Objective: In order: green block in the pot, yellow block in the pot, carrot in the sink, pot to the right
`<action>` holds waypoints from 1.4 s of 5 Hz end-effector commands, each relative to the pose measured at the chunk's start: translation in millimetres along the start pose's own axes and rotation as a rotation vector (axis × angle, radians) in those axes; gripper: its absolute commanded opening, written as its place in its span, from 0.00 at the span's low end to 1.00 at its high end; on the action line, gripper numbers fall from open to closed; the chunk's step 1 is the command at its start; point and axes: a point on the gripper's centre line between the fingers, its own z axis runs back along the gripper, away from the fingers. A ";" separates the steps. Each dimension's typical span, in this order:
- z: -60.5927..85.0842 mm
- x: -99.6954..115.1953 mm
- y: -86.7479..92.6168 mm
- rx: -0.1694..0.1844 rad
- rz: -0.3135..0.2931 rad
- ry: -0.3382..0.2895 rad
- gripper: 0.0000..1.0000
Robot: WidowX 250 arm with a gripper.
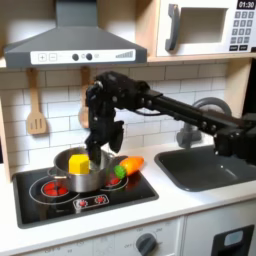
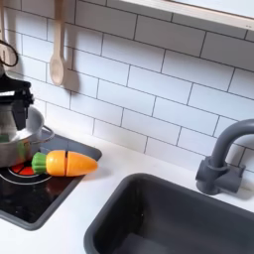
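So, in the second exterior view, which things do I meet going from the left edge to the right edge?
Gripper → pot → carrot → sink → faucet.

- Yellow block (image 1: 78, 162), bright yellow, left of centre in the first exterior view.
- Pot (image 1: 78, 180), shiny silver.
- Carrot (image 2: 62, 163), orange with a green tip, at the second exterior view's left.
- Sink (image 2: 159, 213), dark grey; faucet (image 2: 220, 159) dark grey.
- Stove (image 1: 110, 198), black with red rings.
- Wall tiles (image 2: 149, 89), white with grey grout lines.
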 end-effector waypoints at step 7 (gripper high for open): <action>-10.5 -22.2 -48.2 0.100 0.205 -0.161 1.00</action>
